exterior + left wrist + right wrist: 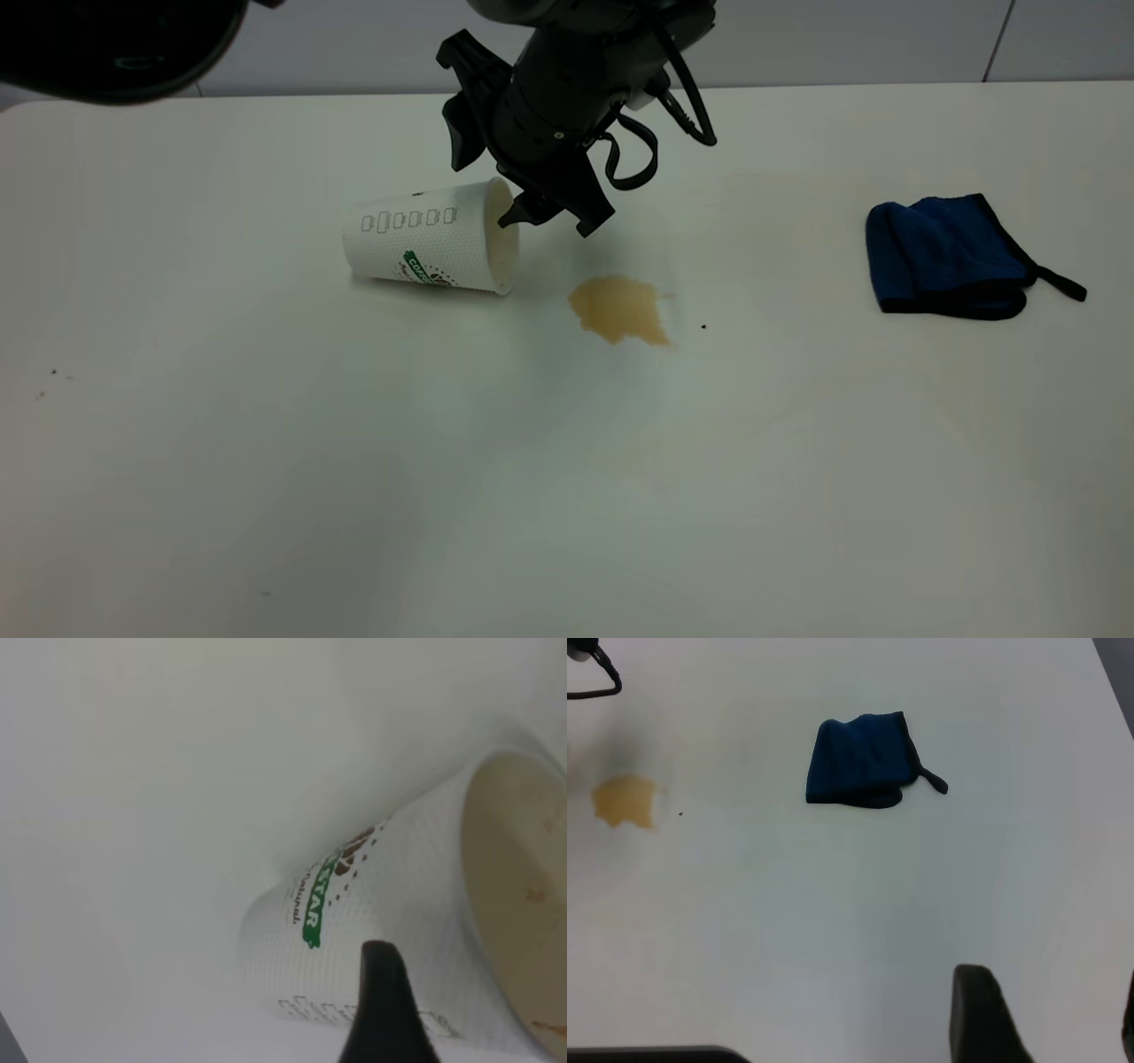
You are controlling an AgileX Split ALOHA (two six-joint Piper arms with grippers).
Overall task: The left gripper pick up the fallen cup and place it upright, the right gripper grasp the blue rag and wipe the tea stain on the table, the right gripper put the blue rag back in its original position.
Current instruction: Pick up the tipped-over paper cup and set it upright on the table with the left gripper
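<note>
- White paper cup (430, 247) lies on its side on the table (354, 461), mouth facing the stain (620, 308), so the tea evidently ran out that way
- Left gripper (523, 190) hangs at the cup's rim with jaws spread wide; one finger (518, 211) sits in front of the mouth and the other is raised behind the upper wall, seemingly lined up to pinch the rim wall
- From the left wrist view one dark fingertip (381, 1010) shows against the cup (381, 930) wall near the green logo; nothing is gripped yet
- Brown stain sits just beside the cup mouth, apart from it, with a tiny black speck (703, 326) near it
- Blue rag (948, 257) lies folded well off to the right, untouched, leaving room for the wipe later
- Right gripper (1045, 1019) hovers high over bare table near the rag (859, 762); its fingers appear parted, holding nothing, likely waiting its turn
- Judged step: closing on the cup, first of the task
</note>
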